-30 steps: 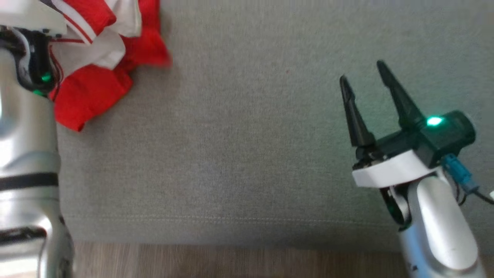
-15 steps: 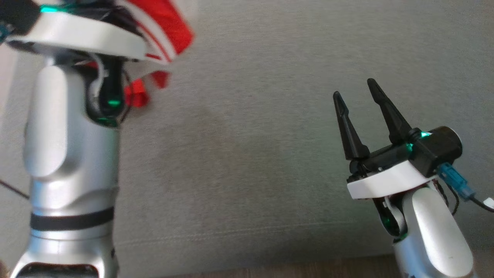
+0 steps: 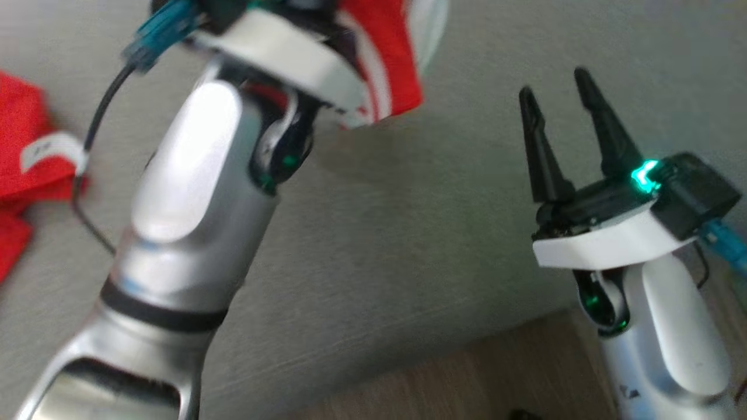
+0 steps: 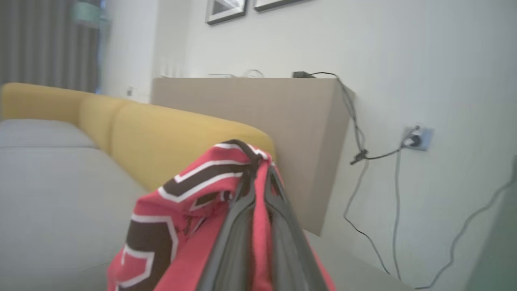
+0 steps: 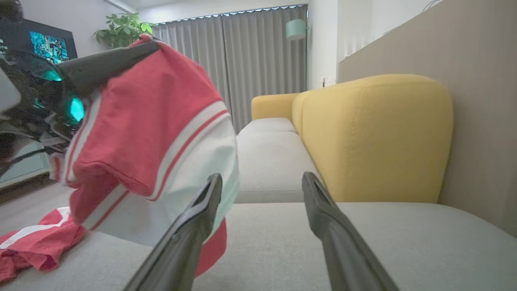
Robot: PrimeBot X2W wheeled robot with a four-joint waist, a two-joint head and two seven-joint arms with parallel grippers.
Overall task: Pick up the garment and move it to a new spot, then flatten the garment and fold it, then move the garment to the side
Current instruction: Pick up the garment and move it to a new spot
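The garment (image 3: 391,64), red with white and dark stripes, hangs in the air above the grey sofa seat (image 3: 408,233). My left gripper (image 4: 258,169) is shut on a bunch of it, and the cloth (image 4: 177,226) drapes down around the fingers. In the right wrist view the held garment (image 5: 153,133) dangles to the left of my right gripper (image 5: 262,178). The right gripper (image 3: 554,84) is open and holds nothing. My left arm (image 3: 192,192) hides its own fingertips in the head view.
More red cloth with a white label (image 3: 29,157) lies on the seat at the left (image 5: 32,242); whether it joins the held piece I cannot tell. A yellow backrest (image 5: 375,137), a beige panel (image 4: 258,105) with cables (image 4: 363,153), and the wood floor (image 3: 467,379) border the seat.
The head camera has shifted. My left arm has swung right and risen with the garment, from the view's top left toward its top middle. The right gripper stays open.
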